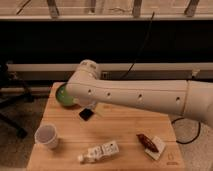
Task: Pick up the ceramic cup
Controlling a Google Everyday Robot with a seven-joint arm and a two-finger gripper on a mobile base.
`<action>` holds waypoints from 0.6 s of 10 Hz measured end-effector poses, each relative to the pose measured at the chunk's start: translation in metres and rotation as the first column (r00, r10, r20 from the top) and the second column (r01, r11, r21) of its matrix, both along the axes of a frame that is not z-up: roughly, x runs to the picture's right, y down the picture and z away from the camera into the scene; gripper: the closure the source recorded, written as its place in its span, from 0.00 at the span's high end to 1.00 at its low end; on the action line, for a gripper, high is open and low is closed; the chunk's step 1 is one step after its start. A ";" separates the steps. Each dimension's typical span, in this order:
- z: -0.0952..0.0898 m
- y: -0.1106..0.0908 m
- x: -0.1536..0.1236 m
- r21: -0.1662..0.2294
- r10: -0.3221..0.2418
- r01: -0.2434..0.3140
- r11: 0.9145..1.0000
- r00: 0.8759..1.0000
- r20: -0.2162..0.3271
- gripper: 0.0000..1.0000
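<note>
The ceramic cup (46,136) is small, white and round. It stands upright at the front left of the wooden table (125,127). The green bowl (62,95) sits at the back left, partly hidden behind my arm. My white arm (140,95) reaches in from the right, with its rounded joint (86,82) above the back left of the table. My gripper is partly in view below the arm, higher than the cup and to its right. Nothing touches the cup.
A small black object (87,114) lies just below the arm joint. A white bottle (100,151) lies on its side at the front middle. A brown snack on a white wrapper (151,143) lies at the front right. A black chair (11,102) stands left of the table.
</note>
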State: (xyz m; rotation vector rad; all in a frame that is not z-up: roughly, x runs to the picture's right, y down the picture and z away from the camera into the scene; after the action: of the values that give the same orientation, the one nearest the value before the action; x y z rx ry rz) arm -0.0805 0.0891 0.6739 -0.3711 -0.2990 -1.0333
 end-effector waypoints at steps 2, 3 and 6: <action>0.001 0.002 -0.008 0.008 -0.022 0.022 1.000 1.000 0.019 0.80; 0.003 0.005 -0.020 0.012 -0.035 0.035 0.999 0.999 0.038 0.80; 0.009 0.011 -0.033 0.008 -0.055 0.055 0.998 0.996 0.075 0.80</action>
State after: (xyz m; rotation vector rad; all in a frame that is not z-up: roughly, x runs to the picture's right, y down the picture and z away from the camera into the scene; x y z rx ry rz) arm -0.1133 0.0999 0.6828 -0.3370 -0.3546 -1.1036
